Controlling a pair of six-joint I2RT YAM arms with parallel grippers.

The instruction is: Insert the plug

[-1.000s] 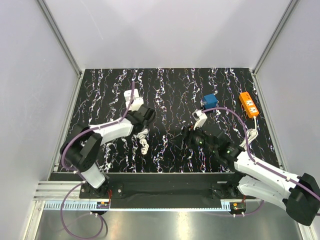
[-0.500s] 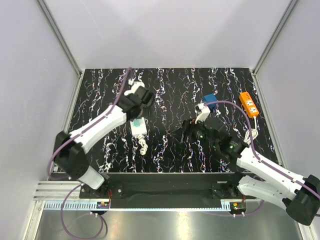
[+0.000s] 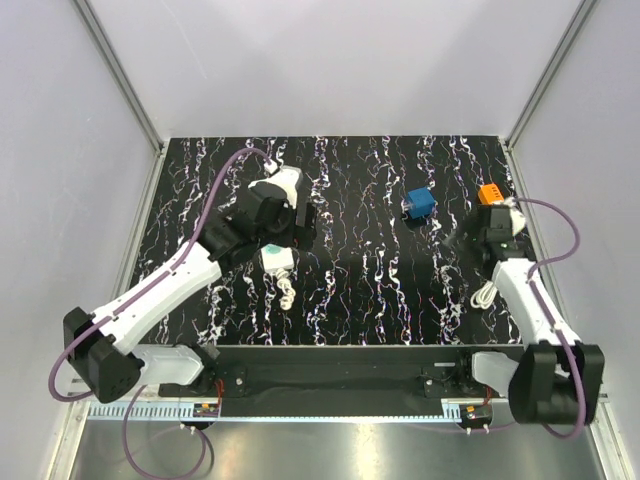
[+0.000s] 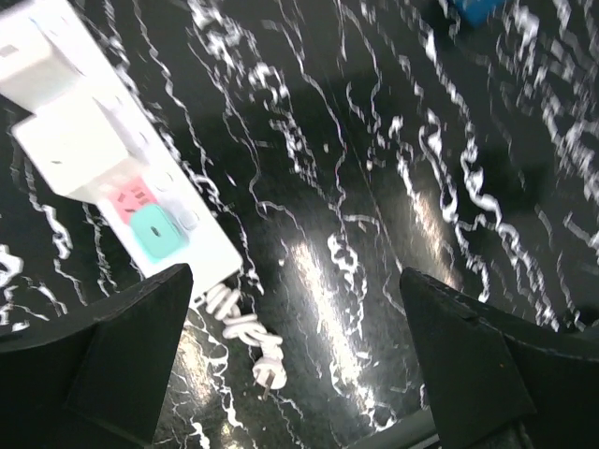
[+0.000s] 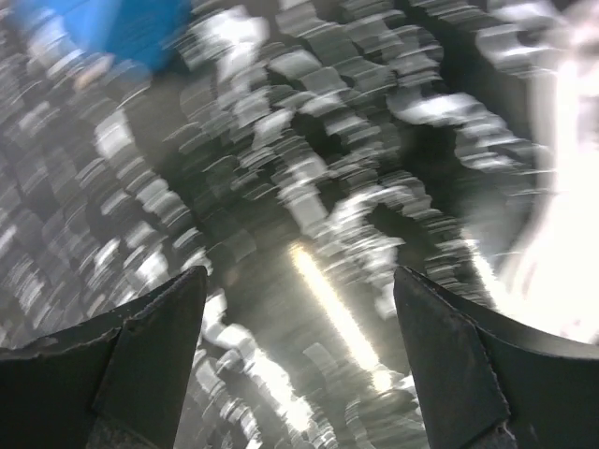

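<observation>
The plug (image 4: 267, 374) lies loose at the end of a coiled cord (image 3: 288, 290) just off the near end of the strip (image 4: 112, 178), and bare table (image 3: 370, 290) runs rightward from the strip to a white cable (image 3: 487, 290) by the right edge. Just right of the strip hangs the left gripper (image 4: 295, 281), fingers spread wide and empty; the right gripper (image 5: 299, 281), far right of the strip, is likewise spread and empty. Farther back, a blue block (image 3: 420, 203) sits well right of the strip, and an orange bar (image 3: 490, 192) beyond it is half hidden at the right edge.
</observation>
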